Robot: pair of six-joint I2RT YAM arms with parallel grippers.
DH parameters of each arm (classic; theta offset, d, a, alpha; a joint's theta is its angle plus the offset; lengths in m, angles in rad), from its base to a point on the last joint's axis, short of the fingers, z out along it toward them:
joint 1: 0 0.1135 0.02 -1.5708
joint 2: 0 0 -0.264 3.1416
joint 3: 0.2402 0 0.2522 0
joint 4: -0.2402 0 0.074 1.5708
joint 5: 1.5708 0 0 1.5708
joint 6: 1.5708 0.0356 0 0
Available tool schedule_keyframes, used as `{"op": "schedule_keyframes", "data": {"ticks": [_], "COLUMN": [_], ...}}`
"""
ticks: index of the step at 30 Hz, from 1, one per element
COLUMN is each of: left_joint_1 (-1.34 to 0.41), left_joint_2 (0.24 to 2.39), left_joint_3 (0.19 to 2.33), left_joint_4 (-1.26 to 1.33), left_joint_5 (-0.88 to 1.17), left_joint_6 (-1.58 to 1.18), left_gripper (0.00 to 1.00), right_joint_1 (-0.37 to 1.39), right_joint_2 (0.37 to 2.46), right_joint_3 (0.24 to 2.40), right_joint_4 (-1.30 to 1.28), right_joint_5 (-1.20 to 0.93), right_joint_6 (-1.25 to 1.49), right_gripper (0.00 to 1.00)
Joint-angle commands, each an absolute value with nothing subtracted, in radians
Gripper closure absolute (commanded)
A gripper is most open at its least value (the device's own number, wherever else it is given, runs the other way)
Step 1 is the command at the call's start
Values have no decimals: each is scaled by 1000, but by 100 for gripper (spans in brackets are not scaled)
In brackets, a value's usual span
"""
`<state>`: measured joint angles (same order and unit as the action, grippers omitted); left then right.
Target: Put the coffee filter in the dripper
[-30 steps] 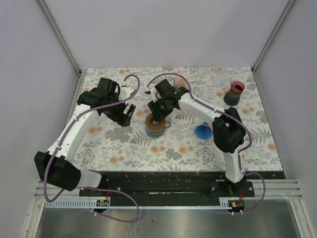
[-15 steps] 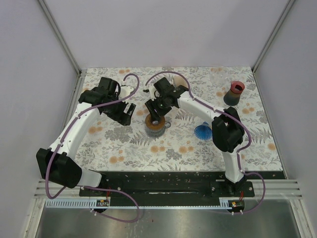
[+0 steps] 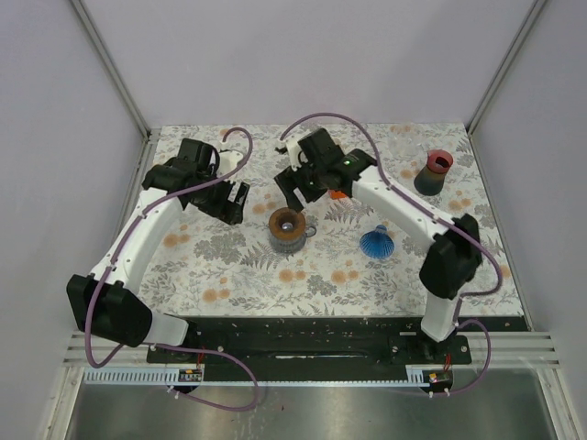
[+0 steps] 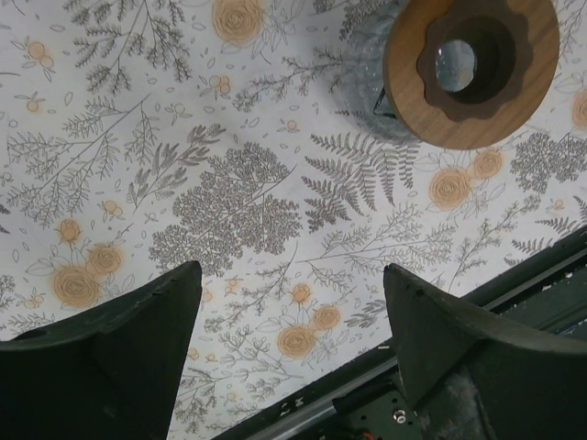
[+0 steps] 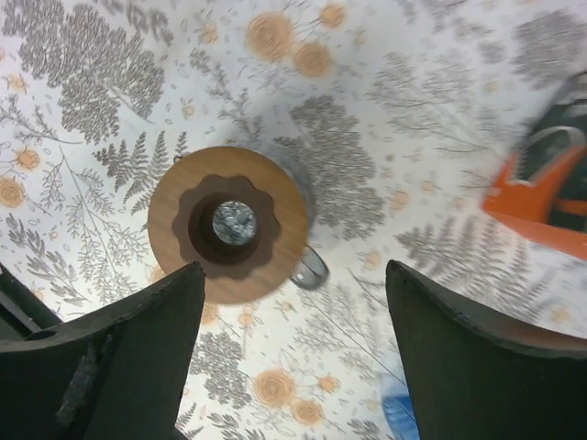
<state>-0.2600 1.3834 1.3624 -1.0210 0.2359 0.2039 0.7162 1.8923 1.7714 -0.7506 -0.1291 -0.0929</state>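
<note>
- Dripper [image 3: 287, 225]: round wooden collar on a glass body with a side handle, scalloped dark-brown recess around a central hole, standing mid-tabletop.
- Whether the recess holds the coffee filter, I cannot tell.
- Left gripper [image 4: 292, 275] and right gripper [image 5: 293, 275]: both spread wide, holding nothing.

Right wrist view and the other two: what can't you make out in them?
Orange object: right wrist view, blurred and cut by the right edge; top view, partly under the right gripper. Identity unclear.
Blue ribbed shell: right wrist view, only a sliver at the bottom edge.
Wood-ringed dripper: left wrist view, cut by the top edge.
</note>
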Motion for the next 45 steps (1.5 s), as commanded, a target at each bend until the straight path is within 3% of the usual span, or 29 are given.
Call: {"op": "schedule_keyframes", "data": {"ticks": [1, 7, 11, 13, 24, 30, 36, 45], "left_joint_1": [-253, -253, -265, -279, -305, -327, -330, -333], "left_joint_2": [1394, 1419, 1446, 1444, 1453, 1479, 1517, 1577], "left_joint_3": [1393, 1365, 1324, 1286, 1079, 941, 865, 867], "left_joint_4": [-882, -799, -795, -784, -644, -450, -313, -245], "left_joint_5": [245, 245, 331, 363, 364, 276, 357, 468], "left_joint_6": [135, 69, 46, 77, 130, 57, -60, -167], "left_gripper": [17, 17, 29, 29, 28, 27, 27, 26], "right_joint_1": [707, 707, 707, 700, 673, 629, 597, 557], "right_joint_2": [1695, 1550, 1493, 1485, 1427, 1500, 1535, 1537], "right_joint_3": [1686, 1462, 1359, 1321, 1074, 1065, 1026, 1005], "right_joint_4": [-750, -812, -816, -848, -812, -681, -611, -560], "right_joint_5": [110, 265, 412, 465, 434, 483, 477, 446], "right_joint_6": [-146, -328, -422, -457, -535, -531, -534, -546], "right_gripper": [12, 12, 12, 11, 5, 14, 16, 28]}}
